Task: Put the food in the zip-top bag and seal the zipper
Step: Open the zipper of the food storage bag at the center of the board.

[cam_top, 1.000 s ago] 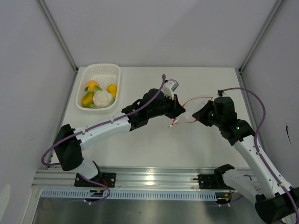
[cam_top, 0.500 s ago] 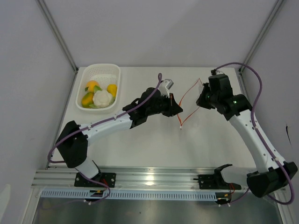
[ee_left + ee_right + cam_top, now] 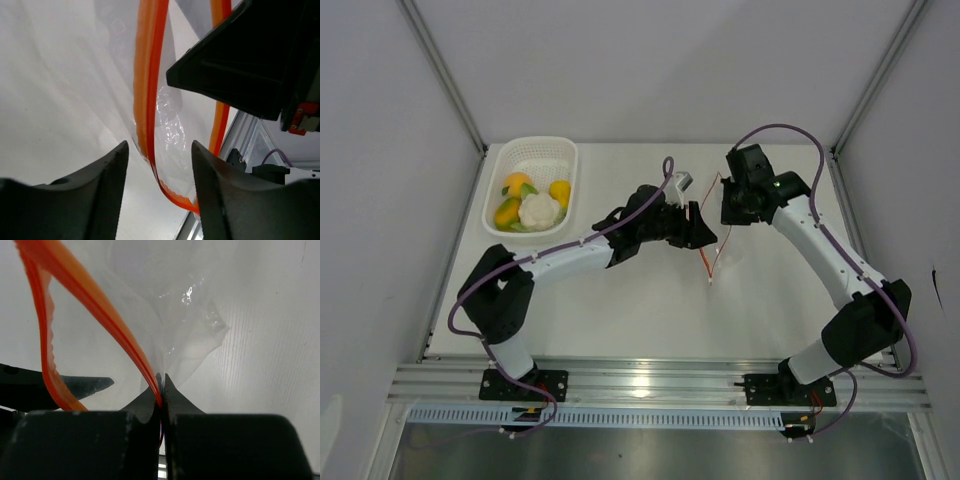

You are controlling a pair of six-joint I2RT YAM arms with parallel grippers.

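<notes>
The clear zip-top bag (image 3: 725, 247) hangs near the table's middle, and its mouth gapes. My right gripper (image 3: 161, 386) is shut on one side of the orange-red zipper (image 3: 107, 315) and holds the bag (image 3: 172, 310) up. My left gripper (image 3: 159, 167) is open. The other side of the zipper (image 3: 149, 90) runs loose between its fingers (image 3: 97, 192) without touching them. In the top view the left gripper (image 3: 704, 232) sits just left of the right gripper (image 3: 724, 214). The food (image 3: 532, 205), orange, yellow and white pieces, lies in a basket at the back left.
The white mesh basket (image 3: 536, 142) stands at the table's back left corner. The right arm's elbow (image 3: 865, 320) arches over the table's right side. Aluminium rails (image 3: 650, 385) run along the near edge and grey walls close in on three sides.
The left gripper has let go of the zipper and opened. The right arm has swung back and to the left, carrying the bag's mouth up beside the left gripper.
</notes>
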